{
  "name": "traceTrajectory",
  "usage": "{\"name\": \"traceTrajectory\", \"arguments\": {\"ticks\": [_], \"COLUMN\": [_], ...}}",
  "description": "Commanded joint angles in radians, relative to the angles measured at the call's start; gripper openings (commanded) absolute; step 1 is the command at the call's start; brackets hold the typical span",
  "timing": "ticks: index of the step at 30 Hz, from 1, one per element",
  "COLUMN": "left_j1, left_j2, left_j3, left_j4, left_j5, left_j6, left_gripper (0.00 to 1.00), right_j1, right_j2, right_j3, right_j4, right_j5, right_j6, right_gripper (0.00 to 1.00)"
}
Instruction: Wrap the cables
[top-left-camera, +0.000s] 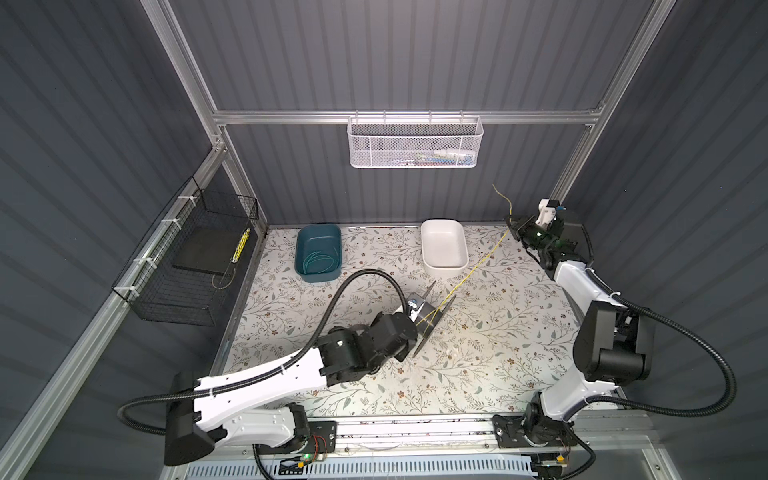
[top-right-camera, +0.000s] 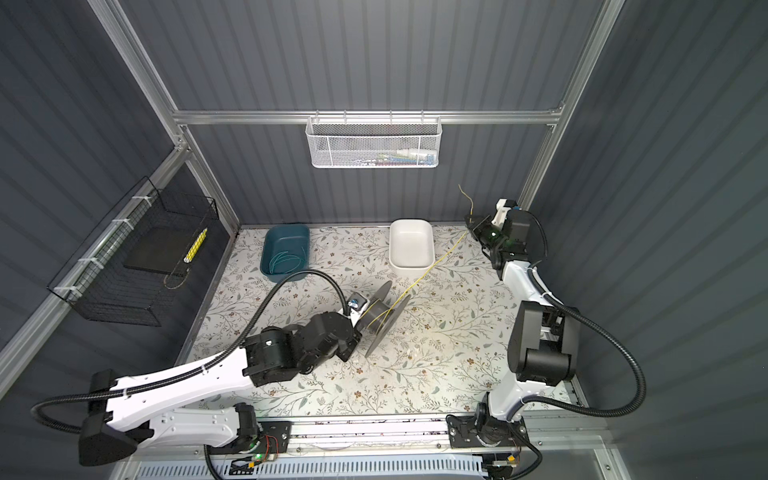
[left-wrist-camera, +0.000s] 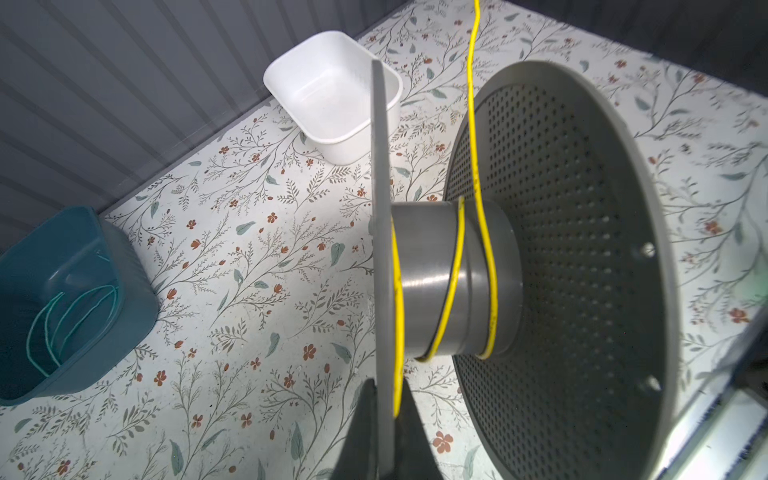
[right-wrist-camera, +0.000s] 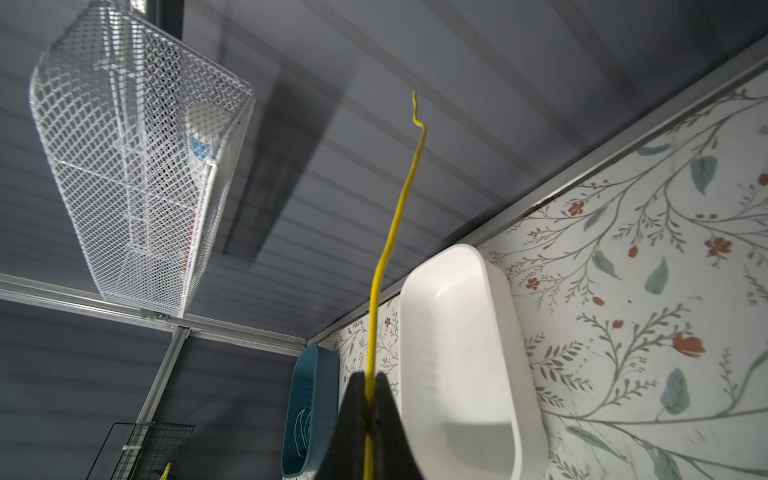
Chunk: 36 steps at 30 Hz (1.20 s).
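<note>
The teal bin (top-left-camera: 318, 277) at 11 o'clock on the table holds loops of teal-green wire (top-left-camera: 316, 262); the white bin (top-left-camera: 444, 270) stands at 1 o'clock. The white mesh basket (top-left-camera: 415, 145) on the back rail holds small items, too blurred to name. Near the table centre, the left gripper (left-wrist-camera: 386, 399) is clamped on one flange of the grey spool (left-wrist-camera: 436, 270). The yellow cable (right-wrist-camera: 371, 332) makes a few turns around the hub, then runs toward 2 o'clock to the right gripper (right-wrist-camera: 368, 395), whose fingers pinch it.
</note>
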Motion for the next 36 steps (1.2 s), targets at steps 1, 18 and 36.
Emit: {"name": "traceTrajectory", "arguments": {"ticks": [1,18,36], "left_j1": [0.074,0.386,0.625], "left_j2": [-0.085,-0.013,0.159], "left_j3": [0.051,0.306,0.302], "left_j4": [-0.097,0.193,0.607], "left_j5": [0.165,0.559,0.673], "left_j6": [0.011,-0.132,-0.467], "left_gripper": [0.0,0.0,0.0], "right_j1": [-0.033,0.063,0.408], "right_j2": [-0.03,-0.099,-0.391], "right_j3": [-0.066,-0.522,-0.725], "right_j4": [0.204,0.466,0.283], "right_j5": [0.127,0.302,0.549], "right_j6": [0.048,0.116,0.032], "right_gripper": [0.0,0.0,0.0]}}
